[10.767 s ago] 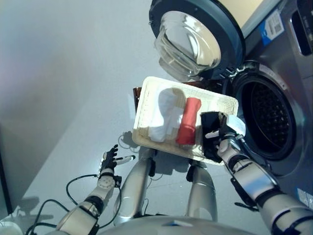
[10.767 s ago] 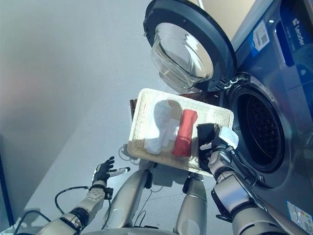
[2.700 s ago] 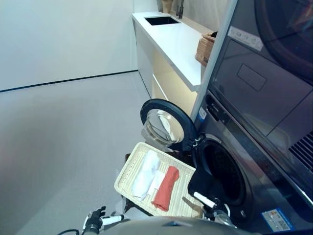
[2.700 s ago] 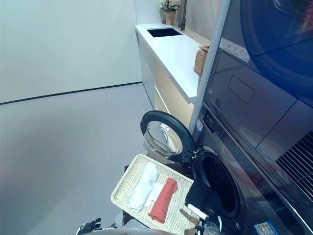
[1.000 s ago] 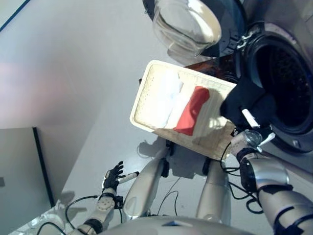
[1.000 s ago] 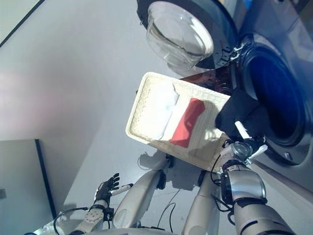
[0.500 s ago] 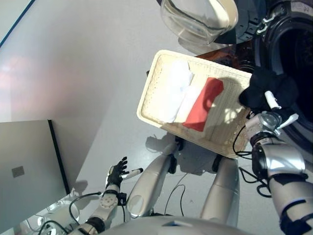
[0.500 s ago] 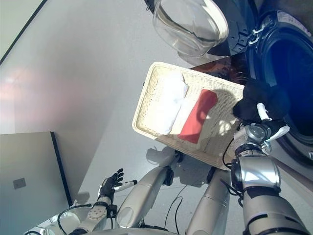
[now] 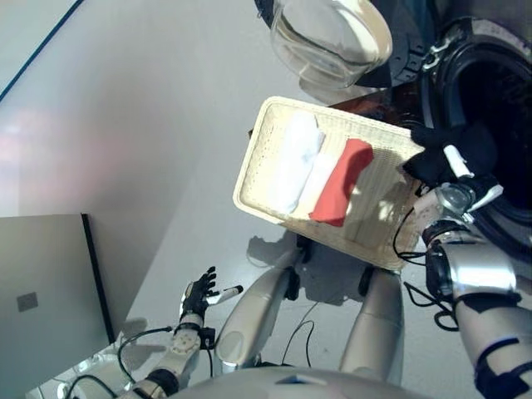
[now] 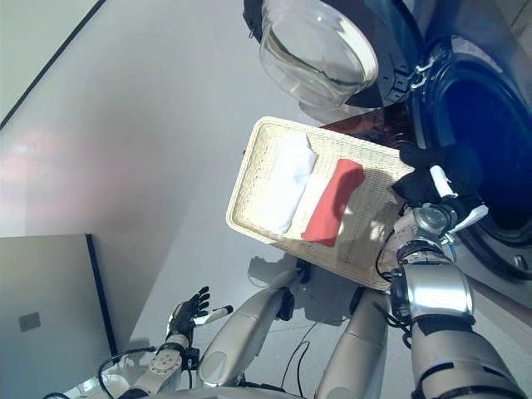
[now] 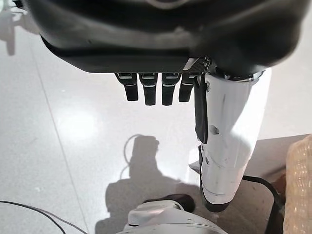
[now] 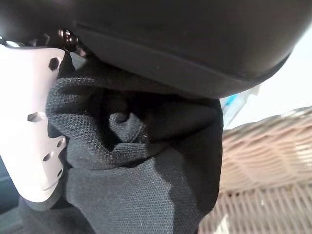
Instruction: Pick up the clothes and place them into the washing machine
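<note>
My right hand (image 9: pixel 454 193) is shut on a bunched black cloth (image 9: pixel 440 145), held at the right end of the wicker basket (image 9: pixel 253 170) and just in front of the washing machine's open drum (image 9: pixel 499 100). In the right wrist view the black cloth (image 12: pixel 141 185) fills the space under the palm, beside the white-covered thumb (image 12: pixel 29 131). A folded white cloth (image 9: pixel 295 158) and a red cloth (image 9: pixel 341 183) lie side by side in the basket. My left hand (image 9: pixel 198 295) hangs low at the left over the floor, open and holding nothing, with its fingers (image 11: pixel 153 87) straight.
The washer's round glass door (image 9: pixel 332 33) stands open just beyond the basket's far end. A dark brown stand (image 10: pixel 366 125) shows under the basket. Pale grey floor spreads to the left, with a grey panel (image 9: pixel 41 299) at the lower left.
The whole picture has shifted, so the camera moved. My right hand keeps hold of the black cloth by the drum mouth. The left hand stays low and open.
</note>
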### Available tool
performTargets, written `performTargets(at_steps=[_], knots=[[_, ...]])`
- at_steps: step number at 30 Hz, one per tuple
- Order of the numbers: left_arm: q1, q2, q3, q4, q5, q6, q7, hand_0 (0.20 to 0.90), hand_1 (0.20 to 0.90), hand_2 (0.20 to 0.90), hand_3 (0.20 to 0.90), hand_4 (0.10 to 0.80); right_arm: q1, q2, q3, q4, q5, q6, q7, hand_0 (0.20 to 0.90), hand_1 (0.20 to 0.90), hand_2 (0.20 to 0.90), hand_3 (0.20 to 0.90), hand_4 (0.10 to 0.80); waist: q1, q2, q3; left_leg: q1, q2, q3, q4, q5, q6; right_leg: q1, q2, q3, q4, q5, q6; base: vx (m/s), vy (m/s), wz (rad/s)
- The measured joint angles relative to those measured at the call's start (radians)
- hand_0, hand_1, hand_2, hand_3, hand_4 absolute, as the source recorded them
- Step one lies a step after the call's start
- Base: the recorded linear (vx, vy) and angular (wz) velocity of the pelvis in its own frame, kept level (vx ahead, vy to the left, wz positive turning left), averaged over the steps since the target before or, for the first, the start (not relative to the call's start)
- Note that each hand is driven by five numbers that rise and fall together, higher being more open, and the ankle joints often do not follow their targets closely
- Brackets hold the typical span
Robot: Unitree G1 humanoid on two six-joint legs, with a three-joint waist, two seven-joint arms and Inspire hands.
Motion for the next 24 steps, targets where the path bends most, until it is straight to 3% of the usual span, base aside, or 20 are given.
performTargets(at_steps=[9, 15, 20, 24], knots=[[0.019, 0.007, 0.001, -0.038, 0.009, -0.020, 0.011, 0.900, 0.900, 0.900, 0.900, 0.800, -0.021, -0.039, 0.067, -0.059, -0.178, 0.004, -0.107, 0.200, 0.200, 0.200, 0.200, 0.300, -0.001, -0.001, 0.000, -0.002, -0.003, -0.002, -0.031, 0.010, 0.005, 0.006, -0.001, -0.006, -0.041, 0.021, 0.012, 0.004, 0.000, 0.00], [0.040, 0.024, -0.010, -0.116, 0.017, -0.037, 0.015, 0.900, 0.900, 0.900, 0.900, 0.800, -0.103, -0.150, 0.108, -0.055, -0.227, 0.046, -0.149, 0.200, 0.200, 0.200, 0.200, 0.300, 0.003, 0.002, -0.002, -0.003, -0.015, 0.005, -0.059, 0.021, 0.020, -0.010, -0.015, 0.000, -0.043, 0.027, 0.029, 0.030, 0.091, 0.00], [0.047, 0.019, -0.046, -0.179, 0.018, -0.045, 0.010, 0.900, 0.900, 0.900, 0.900, 0.800, -0.238, -0.259, 0.086, -0.076, -0.215, 0.041, -0.195, 0.200, 0.200, 0.200, 0.200, 0.300, 0.008, 0.060, -0.046, -0.009, -0.045, 0.024, -0.101, 0.038, 0.042, -0.039, -0.049, 0.025, -0.055, 0.034, 0.051, 0.048, 0.101, -0.01], [0.048, 0.019, -0.047, -0.192, 0.015, -0.045, 0.008, 0.900, 0.900, 0.900, 0.900, 0.800, -0.254, -0.299, -0.007, -0.185, -0.077, -0.030, -0.195, 0.200, 0.200, 0.200, 0.200, 0.300, 0.030, 0.125, -0.091, 0.002, -0.073, 0.033, -0.126, 0.048, 0.049, -0.052, -0.068, 0.047, -0.041, 0.026, 0.076, 0.061, 0.098, 0.01]])
